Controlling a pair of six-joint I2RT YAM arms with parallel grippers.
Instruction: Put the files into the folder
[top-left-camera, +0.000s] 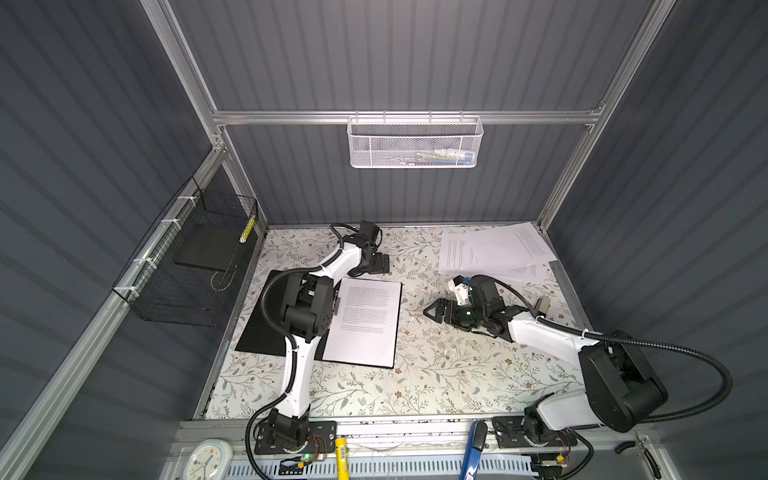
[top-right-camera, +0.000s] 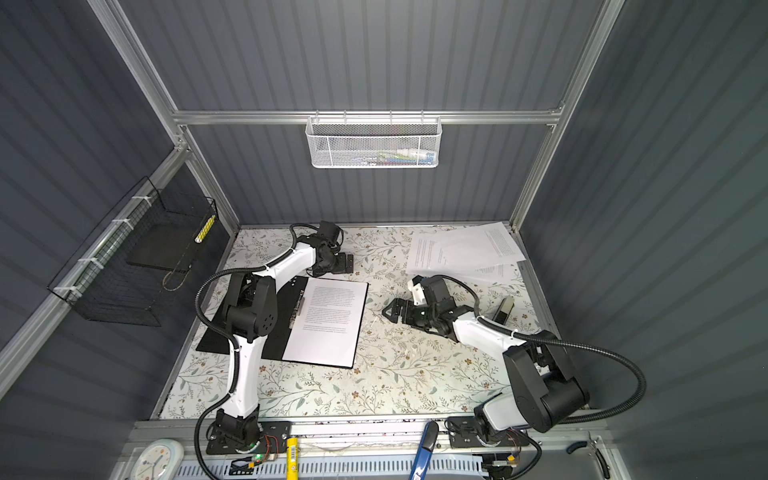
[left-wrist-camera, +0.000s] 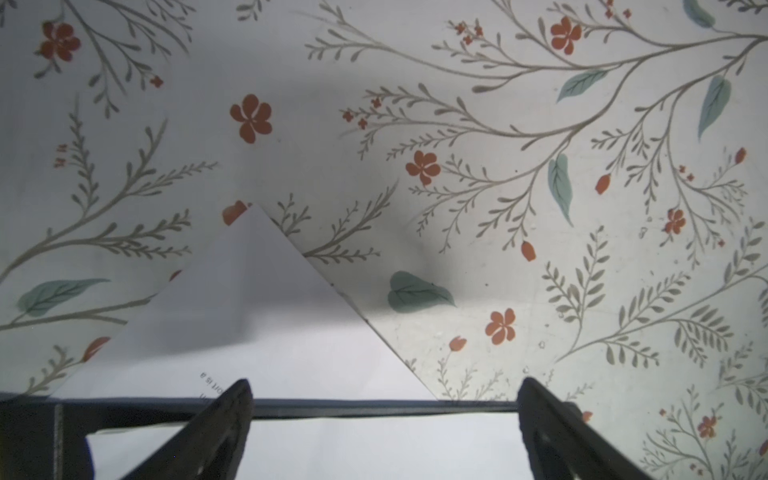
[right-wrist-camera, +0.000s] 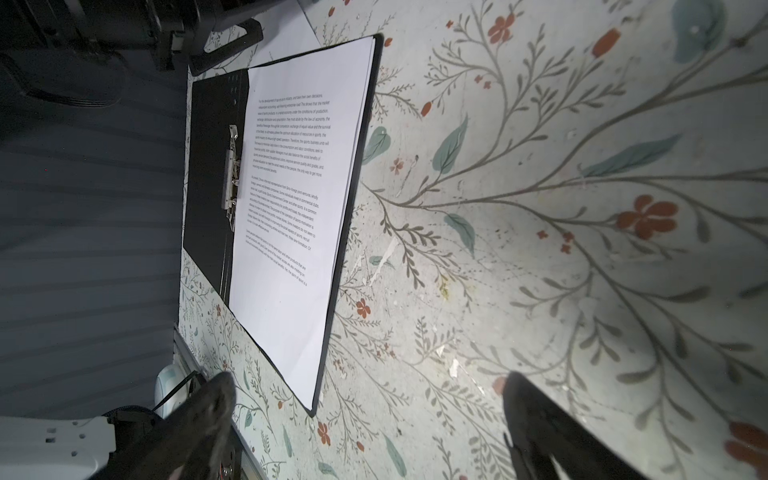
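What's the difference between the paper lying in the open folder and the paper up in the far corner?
The folder paper is one squared-up stack; the corner paper is fanned out, with sheets at different angles. The folder paper lies on the black inside of the open folder; the corner paper lies straight on the table. Both are white sheets with printed text, lying flat.

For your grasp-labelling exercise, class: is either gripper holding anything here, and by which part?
Nothing is held. The left gripper and right gripper both stand open and empty.
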